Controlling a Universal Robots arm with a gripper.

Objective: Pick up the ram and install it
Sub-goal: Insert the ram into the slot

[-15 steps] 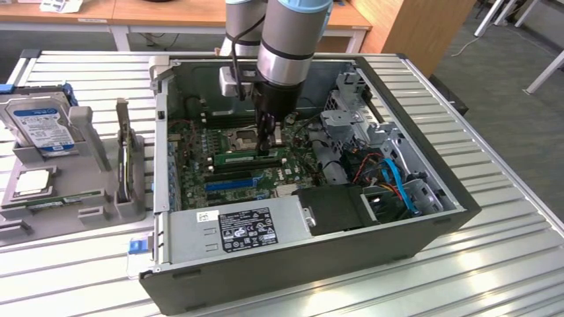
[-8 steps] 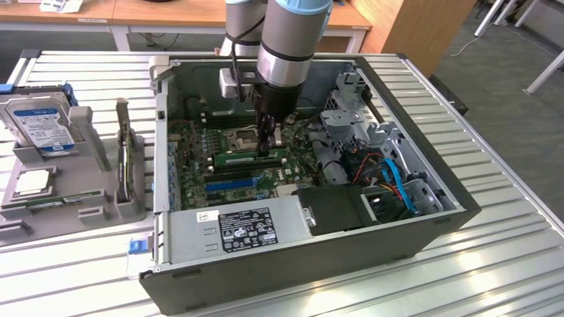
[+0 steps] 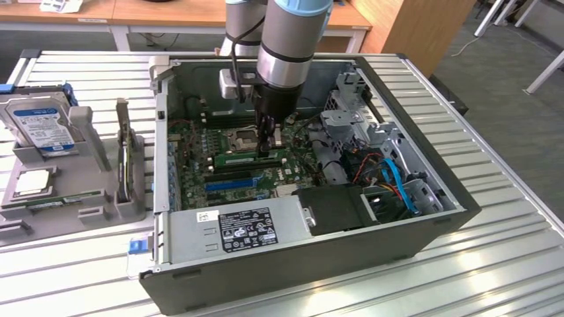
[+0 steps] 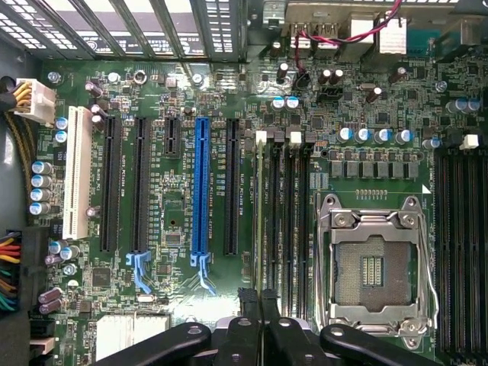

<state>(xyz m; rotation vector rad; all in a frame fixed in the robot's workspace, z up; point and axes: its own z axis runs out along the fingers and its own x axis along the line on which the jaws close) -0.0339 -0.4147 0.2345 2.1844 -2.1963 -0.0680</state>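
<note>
1. State: the gripper (image 3: 268,146) (image 4: 257,299) stands low inside the open case (image 3: 423,198). Its fingers (image 4: 245,303) are drawn together on the ram (image 3: 238,160) (image 4: 261,213), pinching its upper edge.
2. Location: the ram runs out lengthwise from between the fingers, edge-up, over the memory slots (image 4: 288,221) just beside the CPU socket (image 4: 374,267). Whether it is fully seated cannot be confirmed; it appears at slot level.
3. Risk, misalignment: if the stick sits slightly to one side of the fingers' line, downward force would land on the slot wall and could bend the board or chip the connector.
4. Risk, tilt: the grip is at one section only. Uneven pressure could seat the end under the fingers and leave the far end high.
5. Risk, latches: a white latch (image 4: 261,137) at the end far from the fingers may fail to lock if closed too early.
6. Risk, release: opening the fingers on a half-seated stick could let it topple toward the socket.
</note>
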